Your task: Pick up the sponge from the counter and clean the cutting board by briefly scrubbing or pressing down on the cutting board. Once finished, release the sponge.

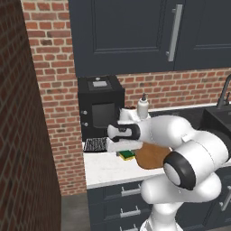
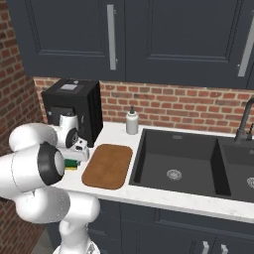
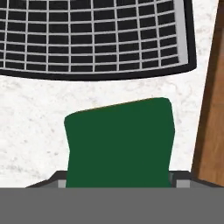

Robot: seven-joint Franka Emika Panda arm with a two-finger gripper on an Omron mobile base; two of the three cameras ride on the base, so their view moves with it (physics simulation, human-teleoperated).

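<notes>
The sponge [image 3: 118, 144] shows its dark green top and lies on the white counter [image 3: 30, 113], just left of the brown cutting board [image 3: 212, 109]. My gripper [image 3: 118, 179] reaches down over it, one fingertip pressed against each side of the block. From the left base camera, the sponge [image 1: 127, 155] peeks out green and yellow under the gripper [image 1: 122, 146], beside the cutting board [image 1: 151, 158]. On the right base side, my arm hides most of the sponge [image 2: 72, 165], and the cutting board [image 2: 108, 166] lies flat to its right with nothing on it.
A black ribbed mat [image 3: 87, 35] lies just beyond the sponge, in front of a black coffee machine [image 1: 100, 106]. A white soap bottle [image 2: 131, 121] stands by the brick wall. The dark sink [image 2: 173, 163] and faucet [image 2: 245, 121] lie right of the board.
</notes>
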